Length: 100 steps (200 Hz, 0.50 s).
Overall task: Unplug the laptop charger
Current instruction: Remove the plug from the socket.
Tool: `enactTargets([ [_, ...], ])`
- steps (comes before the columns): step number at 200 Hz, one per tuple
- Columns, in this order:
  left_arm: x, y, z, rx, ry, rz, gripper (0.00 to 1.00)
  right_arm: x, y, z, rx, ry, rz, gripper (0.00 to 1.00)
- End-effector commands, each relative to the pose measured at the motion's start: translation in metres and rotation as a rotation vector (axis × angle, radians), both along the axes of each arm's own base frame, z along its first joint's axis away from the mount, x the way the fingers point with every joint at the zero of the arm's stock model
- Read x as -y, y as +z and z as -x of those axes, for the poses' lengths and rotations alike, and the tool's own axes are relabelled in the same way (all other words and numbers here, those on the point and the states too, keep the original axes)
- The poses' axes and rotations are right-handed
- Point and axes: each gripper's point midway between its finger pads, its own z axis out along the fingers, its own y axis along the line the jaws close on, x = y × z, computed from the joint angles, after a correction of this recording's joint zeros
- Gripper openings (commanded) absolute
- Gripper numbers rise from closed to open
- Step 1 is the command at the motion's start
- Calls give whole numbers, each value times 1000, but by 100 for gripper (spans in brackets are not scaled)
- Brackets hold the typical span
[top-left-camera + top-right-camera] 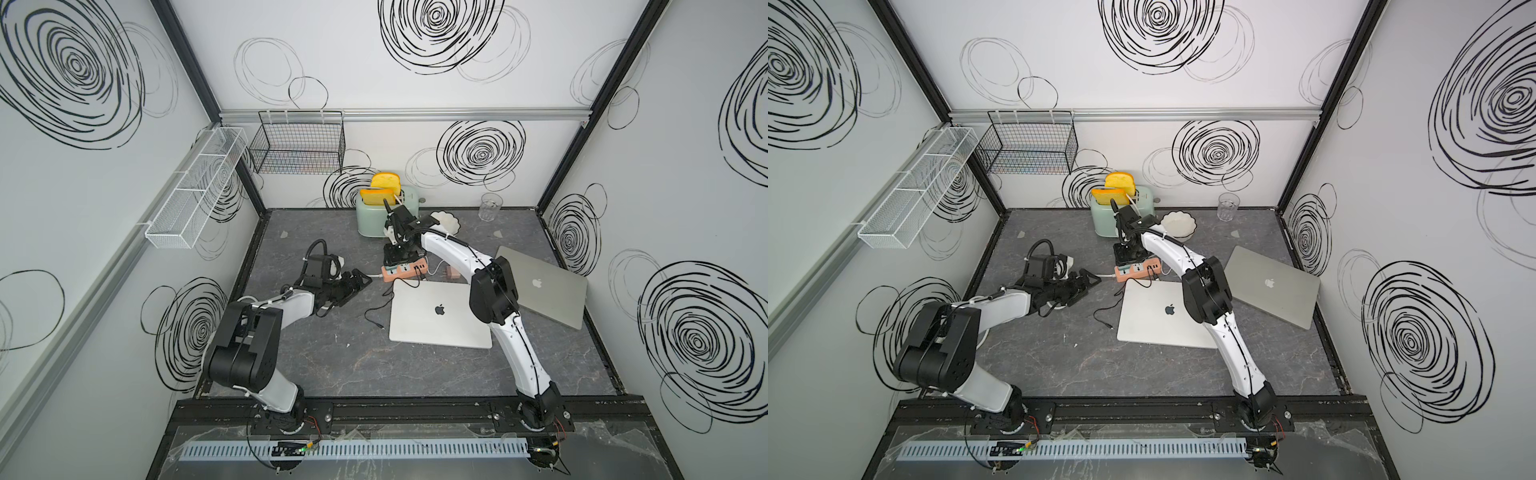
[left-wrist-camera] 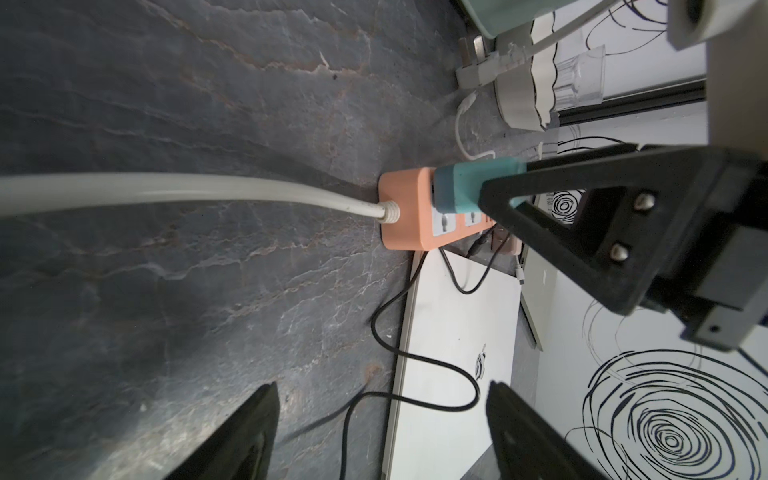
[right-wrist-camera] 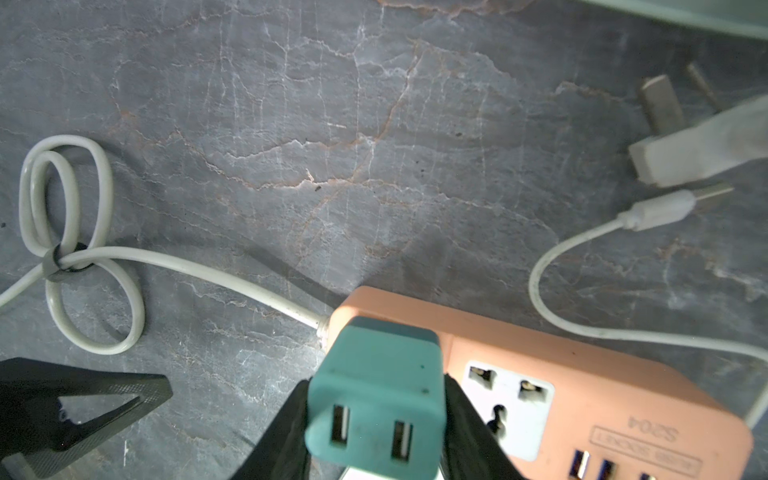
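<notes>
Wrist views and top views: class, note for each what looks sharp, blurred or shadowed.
Right wrist view: teal adapter fairly sharp, white plug at the frame's edge blurred, white cord throws a soft shadow. Left wrist view: that cord and the left gripper's fingers, close to the lens, look soft. Both top views: even light, faint shadows.

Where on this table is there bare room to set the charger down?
Free: the front strip before the silver laptop; the back left corner beside the toaster. Crowded: around the power strip, between toaster and silver laptop.
</notes>
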Motion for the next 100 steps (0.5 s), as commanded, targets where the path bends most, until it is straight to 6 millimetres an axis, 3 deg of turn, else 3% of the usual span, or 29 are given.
enactTargets([
  [1, 10, 10, -22, 70, 40, 11, 82, -2, 5, 10, -54, 5, -29, 26],
  [58, 21, -3, -41, 55, 187, 141, 79, -5, 25, 13, -106, -7, -127, 23],
  [100, 39, 6, -60, 110, 179, 176, 79, -7, 30, 20, -141, 5, -156, 22],
])
